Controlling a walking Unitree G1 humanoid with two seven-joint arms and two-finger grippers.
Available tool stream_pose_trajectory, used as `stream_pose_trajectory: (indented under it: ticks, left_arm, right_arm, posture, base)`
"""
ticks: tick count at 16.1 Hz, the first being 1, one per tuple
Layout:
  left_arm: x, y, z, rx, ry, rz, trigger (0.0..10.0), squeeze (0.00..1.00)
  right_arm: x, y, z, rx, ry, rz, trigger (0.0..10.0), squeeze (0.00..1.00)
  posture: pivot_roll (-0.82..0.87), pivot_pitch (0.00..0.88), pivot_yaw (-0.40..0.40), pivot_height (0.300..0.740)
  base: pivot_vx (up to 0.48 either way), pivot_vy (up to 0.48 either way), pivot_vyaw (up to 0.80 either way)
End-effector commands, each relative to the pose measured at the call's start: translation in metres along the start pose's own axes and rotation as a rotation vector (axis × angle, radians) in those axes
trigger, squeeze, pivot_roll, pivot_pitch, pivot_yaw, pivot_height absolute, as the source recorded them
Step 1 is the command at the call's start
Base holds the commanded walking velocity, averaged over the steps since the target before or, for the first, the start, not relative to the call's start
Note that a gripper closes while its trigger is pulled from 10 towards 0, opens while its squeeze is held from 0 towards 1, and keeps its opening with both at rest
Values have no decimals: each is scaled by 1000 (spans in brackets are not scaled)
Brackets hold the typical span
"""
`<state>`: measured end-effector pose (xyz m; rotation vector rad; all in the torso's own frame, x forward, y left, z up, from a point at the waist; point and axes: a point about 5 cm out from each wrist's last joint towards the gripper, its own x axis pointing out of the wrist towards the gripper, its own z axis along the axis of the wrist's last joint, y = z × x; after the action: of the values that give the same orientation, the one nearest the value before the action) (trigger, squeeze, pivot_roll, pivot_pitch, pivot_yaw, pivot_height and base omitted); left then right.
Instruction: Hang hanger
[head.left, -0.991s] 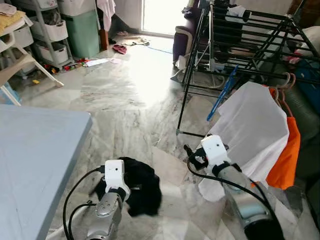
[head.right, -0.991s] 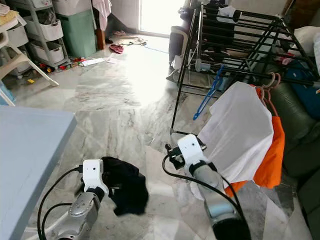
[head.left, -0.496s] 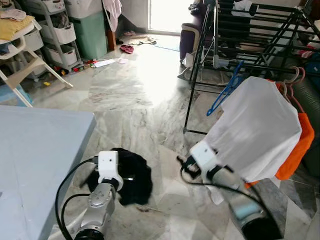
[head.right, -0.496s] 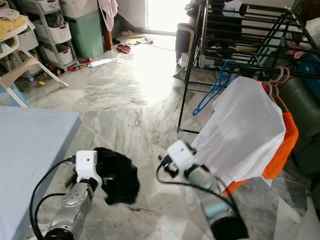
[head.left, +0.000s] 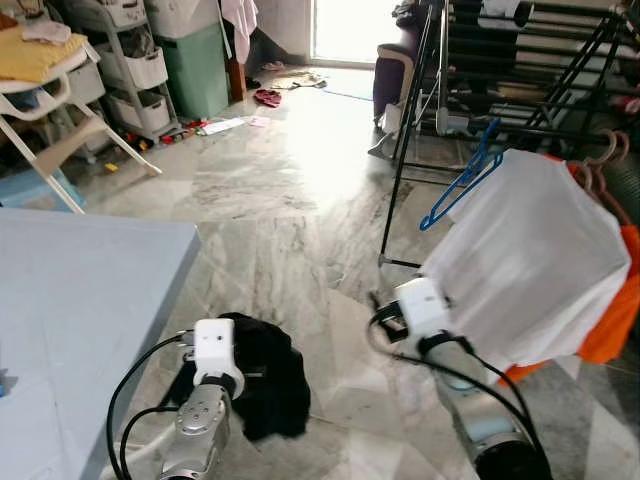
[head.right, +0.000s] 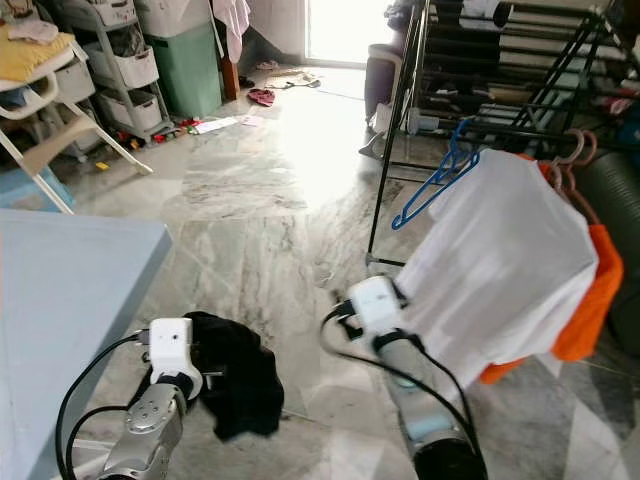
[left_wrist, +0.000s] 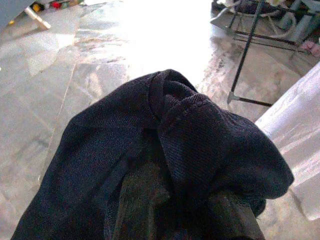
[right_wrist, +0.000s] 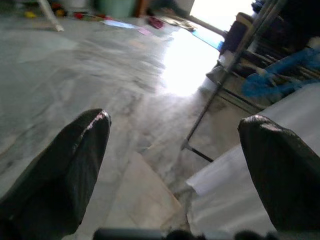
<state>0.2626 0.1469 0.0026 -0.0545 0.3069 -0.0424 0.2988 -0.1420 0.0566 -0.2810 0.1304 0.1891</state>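
A black rack (head.left: 520, 70) stands far right, a white shirt (head.left: 530, 260) and blue hanger (head.left: 462, 180) hanging from it. The left claw (left_wrist: 170, 200) grips a dark cloth (head.left: 265, 375). The right claw (right_wrist: 175, 170), fingers spread, hovers near the shirt.

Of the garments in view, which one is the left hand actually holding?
The dark garment, bunched over the left hand. The white shirt and orange garment hang on the rack beside the right hand.
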Motion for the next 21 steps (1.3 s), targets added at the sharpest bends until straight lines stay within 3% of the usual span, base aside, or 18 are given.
stream_pose_trajectory:
  ticks: [1, 3, 5, 9, 12, 17, 21]
  left_arm:
    - [0, 6, 4, 26, -24, 11, 10000, 0]
    - [-1, 13, 3, 14, -17, 12, 10000, 0]
    - [1, 16, 4, 14, -16, 25, 10000, 0]
    - [9, 4, 18, 8, -55, -29, 10000, 0]
    - [13, 1, 31, 66, -109, -40, 10000, 0]
    - [20, 3, 49, 107, -170, -51, 10000, 0]
    - [12, 3, 42, 47, -177, -57, 10000, 0]
  right_arm:
    - [-4, -8, -6, 28, 15, -58, 10000, 0]
    - [-7, -10, -10, -7, 9, -52, 10000, 0]
    - [-6, -15, -10, 32, 11, -88, 10000, 0]
    - [0, -23, -5, 89, -4, -185, 10000, 0]
    - [-2, -28, -5, 124, -10, -257, 10000, 0]
    - [-7, -31, -10, 120, -9, -270, 10000, 0]
    - [-11, -34, -10, 109, -8, -258, 10000, 0]
  posture:
    - [-110, 0, 28, 740]
    - [-105, 0, 15, 740]
    - [-107, 0, 25, 740]
    - [-100, 0, 47, 740]
    - [-121, 0, 100, 740]
    - [-149, 0, 118, 740]
    - [-151, 0, 96, 740]
  base:
    - [0, 0, 0]
    - [0, 0, 0]
    - [0, 0, 0]
    - [0, 0, 0]
    - [0, 0, 0]
    - [0, 0, 0]
    - [0, 0, 0]
